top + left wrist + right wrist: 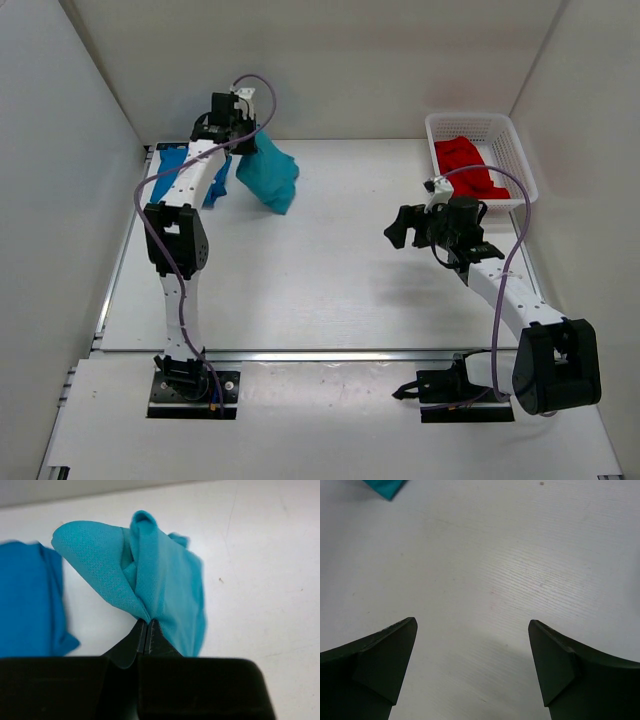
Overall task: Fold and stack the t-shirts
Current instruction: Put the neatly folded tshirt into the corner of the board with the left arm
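Observation:
My left gripper (250, 137) is shut on the teal shirt (268, 176) and holds it up at the back left, so the cloth hangs in a bunch; in the left wrist view the shirt (155, 580) is pinched at the gripper (146, 625). The royal blue shirt (175, 170) lies on the table behind the left arm, also in the left wrist view (27, 600). The red shirt (468, 168) lies in the white mesh basket (520, 160) at the back right. My right gripper (405, 227) is open and empty above the table (472, 630).
White walls close in the table on the left, back and right. A corner of the teal shirt (385, 487) shows at the top left of the right wrist view. The arms' bases stand at the near edge.

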### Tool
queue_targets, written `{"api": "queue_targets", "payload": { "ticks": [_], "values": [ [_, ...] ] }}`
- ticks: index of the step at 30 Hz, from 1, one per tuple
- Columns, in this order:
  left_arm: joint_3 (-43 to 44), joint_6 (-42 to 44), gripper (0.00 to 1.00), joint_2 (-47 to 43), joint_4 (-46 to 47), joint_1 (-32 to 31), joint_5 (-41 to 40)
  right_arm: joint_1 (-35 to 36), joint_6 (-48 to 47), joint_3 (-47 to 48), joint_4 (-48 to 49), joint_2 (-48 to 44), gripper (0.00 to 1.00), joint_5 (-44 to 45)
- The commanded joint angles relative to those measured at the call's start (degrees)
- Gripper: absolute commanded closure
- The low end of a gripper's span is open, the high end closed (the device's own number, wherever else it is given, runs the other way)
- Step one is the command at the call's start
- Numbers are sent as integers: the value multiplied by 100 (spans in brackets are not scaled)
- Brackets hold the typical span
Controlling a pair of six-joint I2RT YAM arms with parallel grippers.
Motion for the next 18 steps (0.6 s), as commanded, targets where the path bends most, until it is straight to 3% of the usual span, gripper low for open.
{"api": "queue_targets", "payload": {
  "ticks": [1,7,18],
  "values": [
    [766,451,100,-229,-219,274,189,-47,-136,29,-70,-141,9,253],
    [1436,795,100,35,-413,592,251,-47,-223,82,-369,-53,9,324],
    [1262,935,100,351,-291,1303,-348,146,-232,345,-712,106,10,542]
  ]
}}
